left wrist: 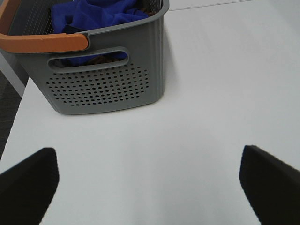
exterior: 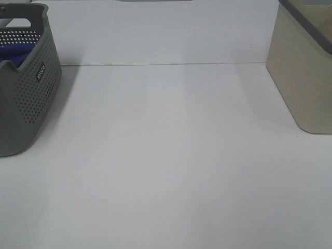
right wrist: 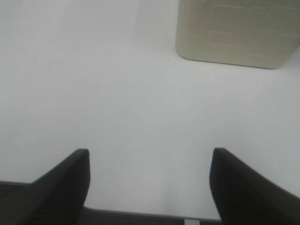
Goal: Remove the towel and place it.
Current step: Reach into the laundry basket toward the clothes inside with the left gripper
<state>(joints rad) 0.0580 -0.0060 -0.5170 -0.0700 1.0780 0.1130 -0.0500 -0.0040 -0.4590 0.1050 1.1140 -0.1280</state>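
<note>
The towel [left wrist: 96,16] is a deep blue cloth bunched inside a grey perforated basket [left wrist: 108,89] with an orange handle [left wrist: 44,43]. In the high view the basket [exterior: 28,98] stands at the far left with a strip of the blue towel [exterior: 14,54] showing over its rim. My left gripper [left wrist: 149,185] is open above bare table, a short way in front of the basket's end wall, holding nothing. My right gripper [right wrist: 147,185] is open too, over the table near its front edge, empty. Neither arm shows in the high view.
A beige bin [exterior: 303,78] stands at the far right of the white table [exterior: 166,155]; the right wrist view shows the same bin [right wrist: 236,33] ahead of the right gripper. A white wall closes the back.
</note>
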